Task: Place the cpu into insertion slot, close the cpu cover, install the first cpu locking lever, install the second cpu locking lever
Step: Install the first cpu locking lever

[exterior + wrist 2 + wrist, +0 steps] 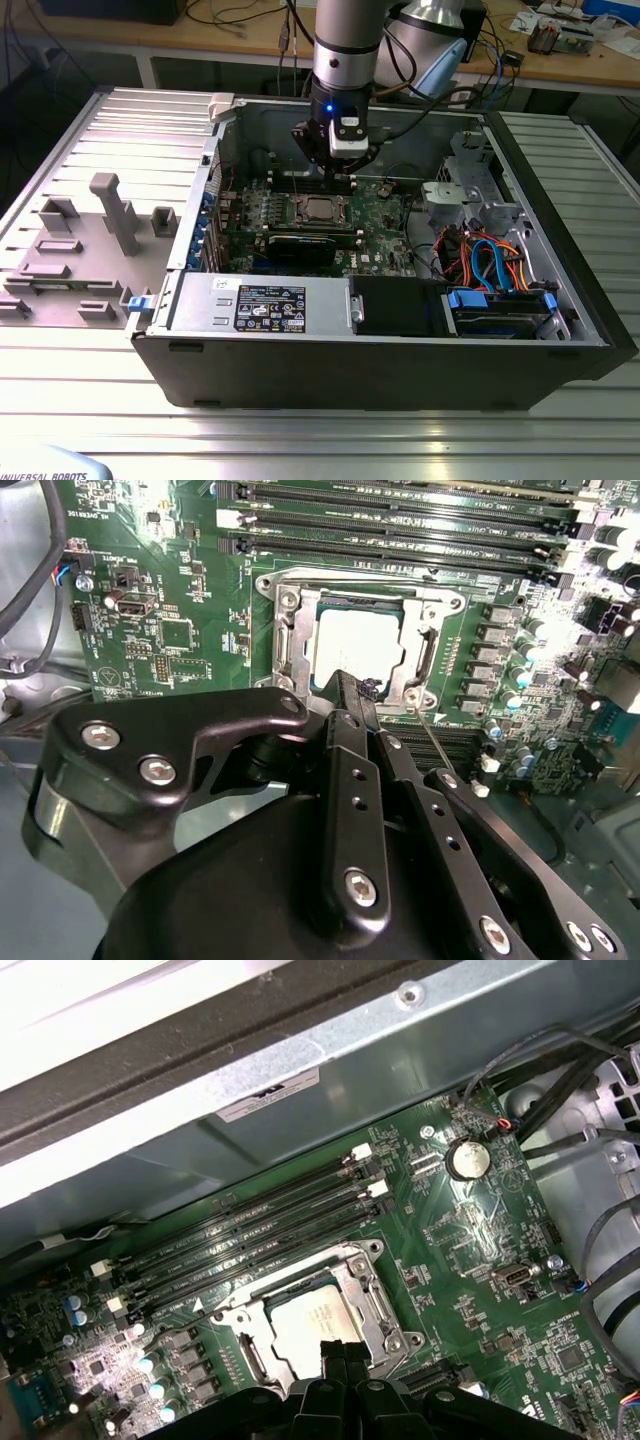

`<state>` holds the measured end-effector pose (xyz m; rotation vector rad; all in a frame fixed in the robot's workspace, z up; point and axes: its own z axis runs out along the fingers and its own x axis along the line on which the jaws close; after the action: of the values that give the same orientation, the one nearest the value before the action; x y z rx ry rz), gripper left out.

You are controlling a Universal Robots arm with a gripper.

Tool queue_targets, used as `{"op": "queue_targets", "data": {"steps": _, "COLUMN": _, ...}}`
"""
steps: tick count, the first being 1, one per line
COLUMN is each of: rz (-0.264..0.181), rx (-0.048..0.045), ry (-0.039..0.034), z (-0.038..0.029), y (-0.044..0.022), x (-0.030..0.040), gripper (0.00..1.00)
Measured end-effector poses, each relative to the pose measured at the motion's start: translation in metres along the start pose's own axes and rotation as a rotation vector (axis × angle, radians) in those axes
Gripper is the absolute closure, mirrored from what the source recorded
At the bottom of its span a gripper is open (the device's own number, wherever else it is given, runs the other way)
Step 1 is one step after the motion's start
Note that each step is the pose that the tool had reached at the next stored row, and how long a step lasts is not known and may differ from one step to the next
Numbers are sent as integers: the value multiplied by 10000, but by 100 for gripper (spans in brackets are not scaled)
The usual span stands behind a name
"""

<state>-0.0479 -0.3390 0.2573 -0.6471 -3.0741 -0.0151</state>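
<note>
First, in the exterior view, the arm point(345, 60) is held upright inside the open case point(350, 375), gripper point(338, 176) near the chip point(320, 209). In the second wrist view the fingers point(345, 765) are pressed together on nothing at the socket point(442, 605) rim, chip point(357, 650) seated under its cover point(288, 645). In the first wrist view memory slots point(250, 1230) are packed beside the socket point(388, 1310).

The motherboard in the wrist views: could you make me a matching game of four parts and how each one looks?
Parts:
1. cpu
2. cpu cover
3. memory slots
4. coin battery

Looks:
A. round and silvery
B. long black parallel rows
C. pale square seated within the frame
D. silvery metal frame lying flat around the chip

Pairs: 1-C, 2-D, 3-B, 4-A.
</note>
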Motion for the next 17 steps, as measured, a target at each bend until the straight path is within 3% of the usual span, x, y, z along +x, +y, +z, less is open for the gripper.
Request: {"op": "queue_targets", "data": {"steps": 17, "rz": -245, "rx": -1, "ry": 2, "z": 0, "y": 0, "x": 0, "gripper": 89}}
